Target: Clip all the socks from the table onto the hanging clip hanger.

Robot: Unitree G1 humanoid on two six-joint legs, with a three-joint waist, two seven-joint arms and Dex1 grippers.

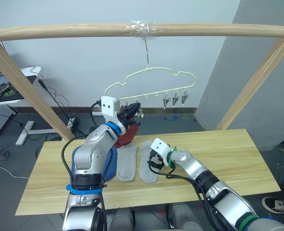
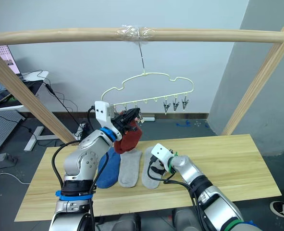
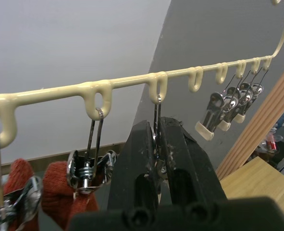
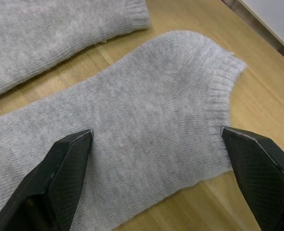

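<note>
The pale-yellow clip hanger [image 1: 151, 72] hangs by its hook from the top pole. My left gripper [image 3: 156, 127] is raised to its row of clips and is shut on one metal clip [image 3: 157, 115]. Rust-red sock [image 1: 127, 134] hangs from the neighbouring clips [image 3: 86, 168], just below that gripper [image 1: 132, 114]. On the table [image 1: 228, 154] lie two light grey socks [image 1: 127, 163] [image 1: 149, 167] and a blue sock [image 2: 108, 168], side by side. My right gripper [image 4: 161, 139] stands open directly over a grey sock [image 4: 146, 110], with one finger over the sock itself and the other at its cuff end.
A thick wooden pole frame [image 1: 60, 31] spans the table, with slanted legs at the left [image 1: 31, 91] and right [image 1: 257, 82]. Three free clips [image 1: 175, 100] hang at the hanger's right end. A desk [image 1: 7, 89] and cables lie beyond the table's far left.
</note>
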